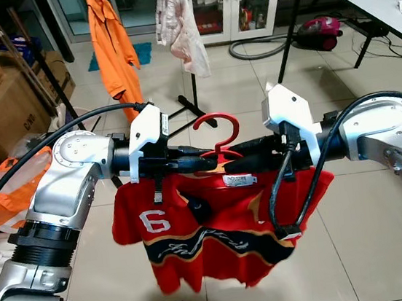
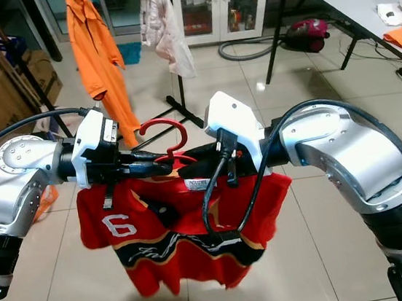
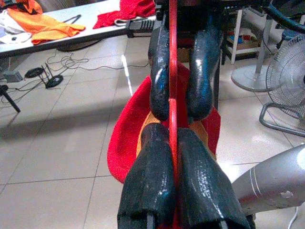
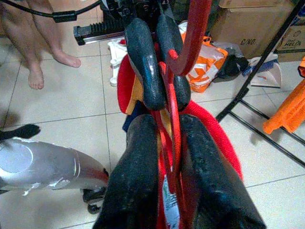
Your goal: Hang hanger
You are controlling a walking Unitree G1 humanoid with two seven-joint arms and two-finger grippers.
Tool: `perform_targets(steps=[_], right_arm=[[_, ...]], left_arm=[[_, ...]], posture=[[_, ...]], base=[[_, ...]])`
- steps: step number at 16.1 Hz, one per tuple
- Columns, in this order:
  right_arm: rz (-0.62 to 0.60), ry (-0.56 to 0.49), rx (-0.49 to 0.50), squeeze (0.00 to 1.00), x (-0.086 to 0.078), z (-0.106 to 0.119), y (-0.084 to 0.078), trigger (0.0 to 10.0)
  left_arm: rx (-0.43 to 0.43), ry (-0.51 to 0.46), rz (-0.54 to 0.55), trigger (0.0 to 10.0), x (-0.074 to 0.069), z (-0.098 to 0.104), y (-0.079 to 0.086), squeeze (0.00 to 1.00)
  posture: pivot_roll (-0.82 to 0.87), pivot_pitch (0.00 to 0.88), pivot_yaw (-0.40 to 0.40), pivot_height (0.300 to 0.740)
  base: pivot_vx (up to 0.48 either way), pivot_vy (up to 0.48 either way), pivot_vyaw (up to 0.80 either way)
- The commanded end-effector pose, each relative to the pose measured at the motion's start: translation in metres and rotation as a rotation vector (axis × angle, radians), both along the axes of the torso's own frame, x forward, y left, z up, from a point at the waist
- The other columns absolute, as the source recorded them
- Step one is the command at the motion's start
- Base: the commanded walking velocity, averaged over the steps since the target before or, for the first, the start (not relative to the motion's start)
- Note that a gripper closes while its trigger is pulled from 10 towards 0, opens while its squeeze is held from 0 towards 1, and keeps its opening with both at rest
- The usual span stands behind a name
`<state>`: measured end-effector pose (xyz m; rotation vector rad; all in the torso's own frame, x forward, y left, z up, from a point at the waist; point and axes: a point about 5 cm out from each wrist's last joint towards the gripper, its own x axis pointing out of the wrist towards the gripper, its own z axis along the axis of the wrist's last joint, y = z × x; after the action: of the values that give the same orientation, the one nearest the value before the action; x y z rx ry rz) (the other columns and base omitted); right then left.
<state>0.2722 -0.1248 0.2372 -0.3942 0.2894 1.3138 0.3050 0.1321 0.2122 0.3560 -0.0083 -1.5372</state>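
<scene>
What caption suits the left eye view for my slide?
The left gripper holds a red plastic hanger carrying a red jersey.

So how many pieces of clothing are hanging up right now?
3: an orange coverall and pale garment on the rack behind, a red jersey on the left claw's hanger.

1 hanger (image 1: 219, 135), 1 jersey (image 1: 211, 230), 2 tools.

Left gripper (image 1: 186, 152) and right gripper (image 1: 248, 147) meet fingertip-to-fingertip, only the left clamped.
</scene>
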Motion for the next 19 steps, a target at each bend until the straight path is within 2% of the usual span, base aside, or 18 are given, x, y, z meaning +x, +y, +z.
perform_targets(steps=[1, 11, 12, 13, 19], right_arm=[[0.017, -0.012, -0.008, 0.0, 0.0, 0.001, 0.002, 0.0], [0.008, -0.019, 0.005, 0.0, 0.003, 0.0, 0.003, 0.0], [0.007, -0.019, 0.007, 0.0, 0.002, -0.002, 0.003, 0.0], [0.006, -0.015, 0.009, 0.0, 0.001, -0.004, 0.003, 0.0], [-0.031, -0.002, -0.028, 0.0, 0.0, -0.018, -0.004, 0.0]], left_arm=[[-0.013, -0.062, -0.012, 0.0, 0.003, 0.014, -0.003, 0.0], [-0.045, -0.054, 0.038, 0.0, 0.004, 0.014, 0.001, 0.0], [-0.078, -0.067, 0.074, 10.0, 0.005, 0.013, 0.001, 0.0], [-0.109, -0.021, 0.056, 10.0, 0.002, 0.014, 0.002, 1.0], [-0.154, 0.002, 0.054, 10.0, 0.0, 0.024, 0.008, 1.0]], posture=[[-0.08, 0.007, 0.047, 0.74], [-0.07, 0.019, 0.042, 0.74], [-0.07, 0.02, 0.039, 0.74], [-0.07, 0.021, 0.037, 0.74], [-0.07, 0.018, 0.037, 0.74]], base=[[0.0, 0.0, 0.0], [0.0, 0.0, 0.0], [0.0, 0.0, 0.0], [0.0, 0.0, 0.0], [0.0, 0.0, 0.0]])
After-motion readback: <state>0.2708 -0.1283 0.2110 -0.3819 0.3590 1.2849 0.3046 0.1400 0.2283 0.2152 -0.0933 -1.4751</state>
